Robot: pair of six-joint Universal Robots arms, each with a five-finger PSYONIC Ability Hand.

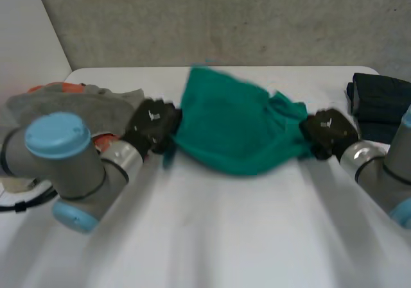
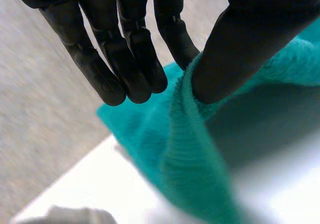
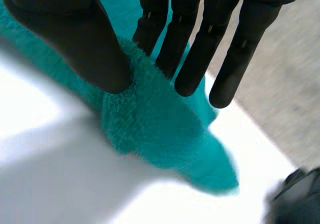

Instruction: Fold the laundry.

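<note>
The green cloth [image 1: 231,124] hung stretched between the two hands over the far half of the white table [image 1: 212,237], its lower edge sagging toward the tabletop and its upper part bunched in loose folds.

The left hand [image 1: 153,126] held the cloth's left edge. In the left wrist view its thumb [image 2: 240,54] was pressed into a rolled fold of the cloth [image 2: 185,154] against the nearest finger, a pinch, while the other fingers [image 2: 125,59] hung straight and close together just beside the fabric.

The right hand [image 1: 329,133] held the opposite edge. In the right wrist view its thumb [image 3: 75,44] bore down on the fuzzy fabric [image 3: 155,129] and the fingers [image 3: 200,54] stood straight on the far side of it – again a pinch – with a loose corner trailing past the fingertips.

A grey and orange heap [image 1: 83,102] of laundry lay at the table's left side, behind the left arm [image 1: 70,166]. A dark folded stack [image 1: 379,105] sat at the table's right side, near the right hand. A grey wall [image 1: 225,18] rose behind the table.
</note>
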